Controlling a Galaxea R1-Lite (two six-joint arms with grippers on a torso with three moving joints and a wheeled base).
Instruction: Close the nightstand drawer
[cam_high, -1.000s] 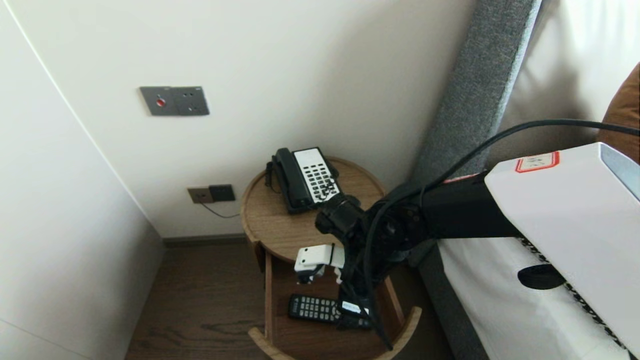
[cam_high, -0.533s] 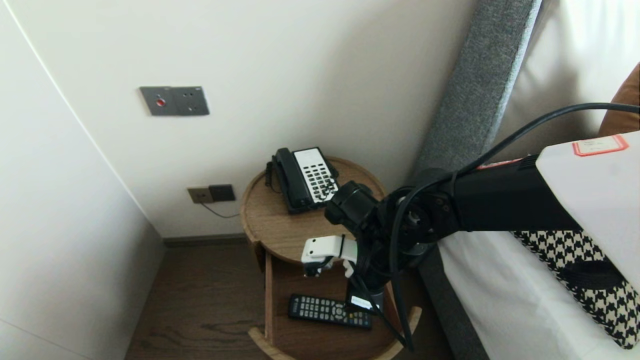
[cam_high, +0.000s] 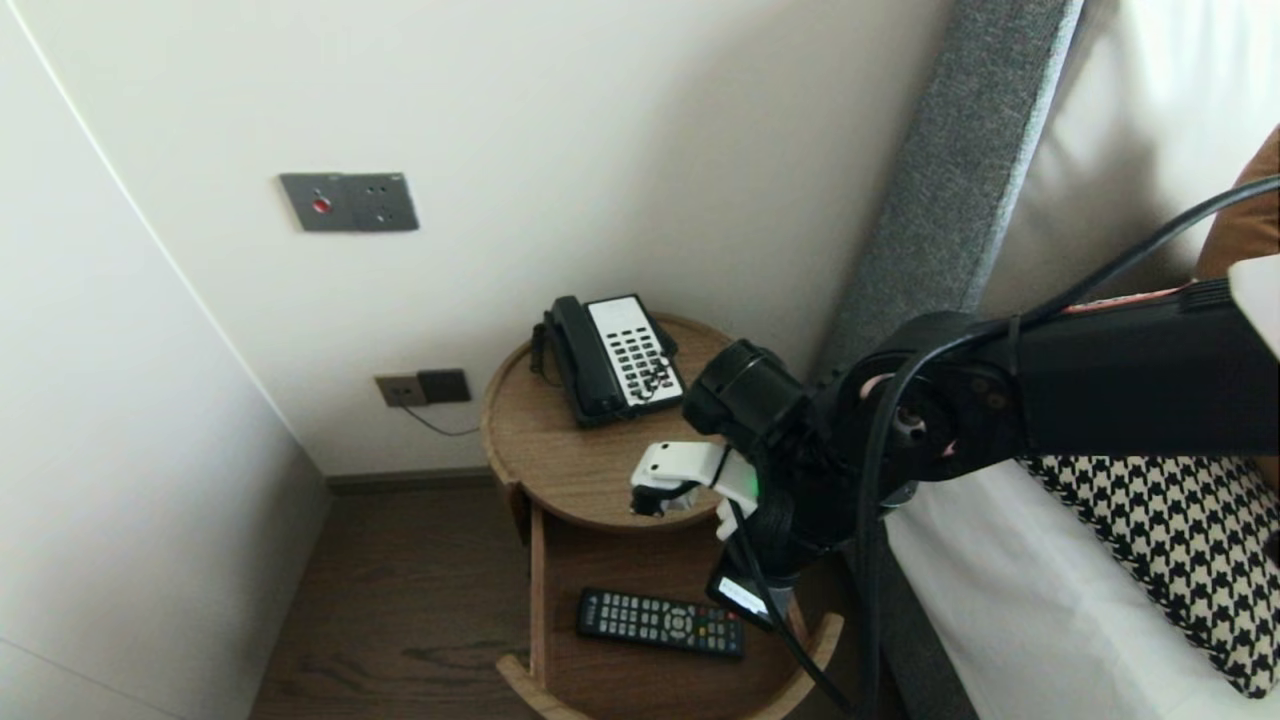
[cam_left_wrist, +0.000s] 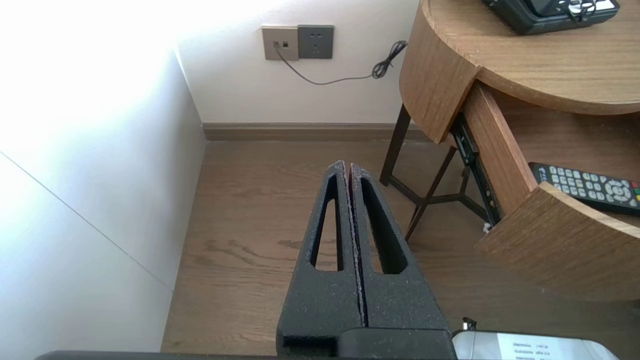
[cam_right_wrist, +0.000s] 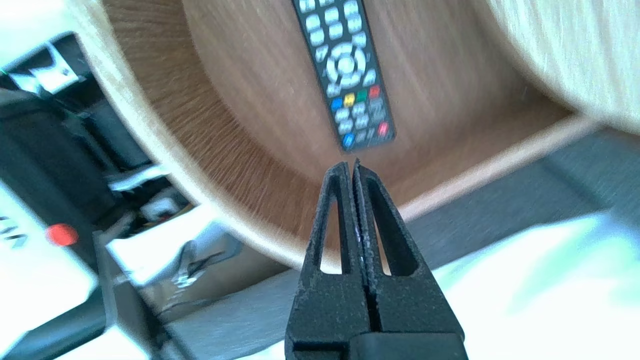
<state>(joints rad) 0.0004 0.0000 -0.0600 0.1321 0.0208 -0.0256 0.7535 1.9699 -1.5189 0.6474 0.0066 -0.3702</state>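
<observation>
A black remote control (cam_high: 660, 622) lies flat on the floor of the open wooden drawer (cam_high: 538, 590) of a round bedside table (cam_high: 560, 450). My right gripper (cam_right_wrist: 352, 165) hangs above the drawer's right side, just off the remote's (cam_right_wrist: 345, 70) coloured-button end. It is shut with nothing between its fingers and does not touch the remote. In the head view the right gripper (cam_high: 748, 600) sits under the black arm. My left gripper (cam_left_wrist: 346, 166) is shut and empty, parked low over the wooden floor to the left of the table; the remote (cam_left_wrist: 590, 186) shows past the drawer front (cam_left_wrist: 560, 245).
A black and white desk phone (cam_high: 612, 355) stands at the back of the table top. The bed with a grey headboard (cam_high: 930, 200) and a houndstooth cushion (cam_high: 1170, 540) lies close on the right. Wall sockets (cam_high: 422, 387) and a white wall panel (cam_high: 130, 450) stand to the left.
My right gripper went from open at the remote's end to shut and empty. It rose up and to the right. The remote stays in the drawer; the left arm kept still.
</observation>
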